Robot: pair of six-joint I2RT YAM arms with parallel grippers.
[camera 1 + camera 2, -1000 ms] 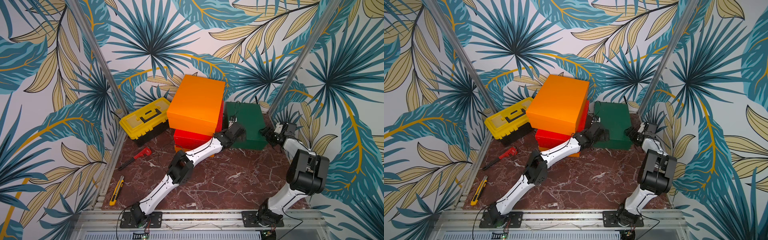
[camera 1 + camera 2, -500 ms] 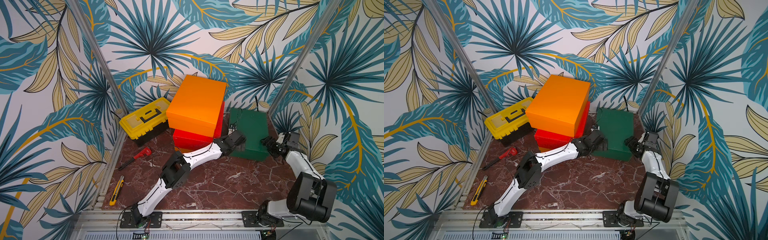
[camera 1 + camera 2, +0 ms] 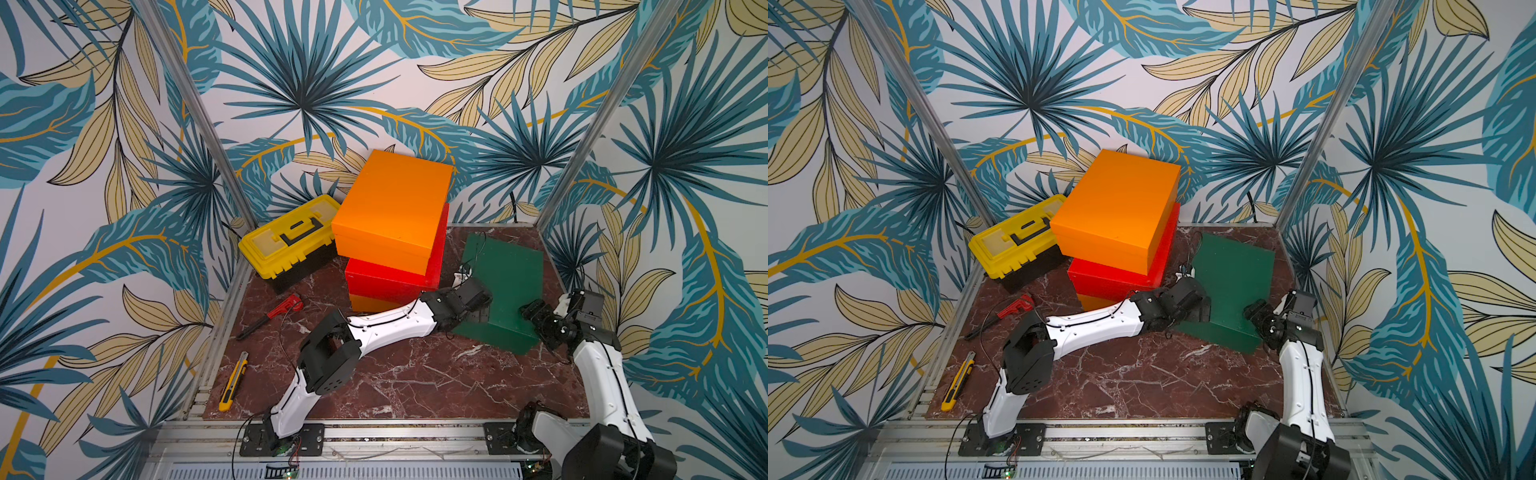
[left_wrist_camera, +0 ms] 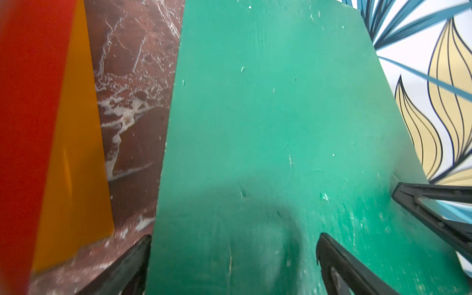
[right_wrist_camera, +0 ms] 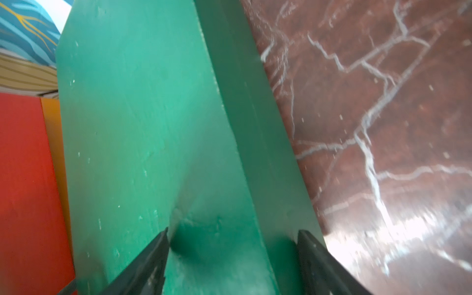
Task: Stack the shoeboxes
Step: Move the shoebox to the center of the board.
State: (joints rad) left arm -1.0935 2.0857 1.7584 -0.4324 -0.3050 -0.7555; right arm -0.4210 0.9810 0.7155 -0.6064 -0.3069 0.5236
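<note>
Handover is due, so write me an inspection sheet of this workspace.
Surface: red-brown marble tabletop, white-veined.
Job's things: top orange shoebox on red shoebox on lower orange shoebox; green shoebox beside the stack, unstacked.
Clutter: yellow toolbox, red wrench, yellow utility knife, left of the stack.
Grippers: left gripper and right gripper open, at green shoebox's near corners.
Cables: black cable on back wall; thin wire by left arm base.
Surroundings: leaf-print walls, aluminium posts.

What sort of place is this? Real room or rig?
Most likely a staged robot test cell: leaf-print panels on aluminium posts, a marble-look tabletop, left arm and right arm bolted to a front rail.
</note>
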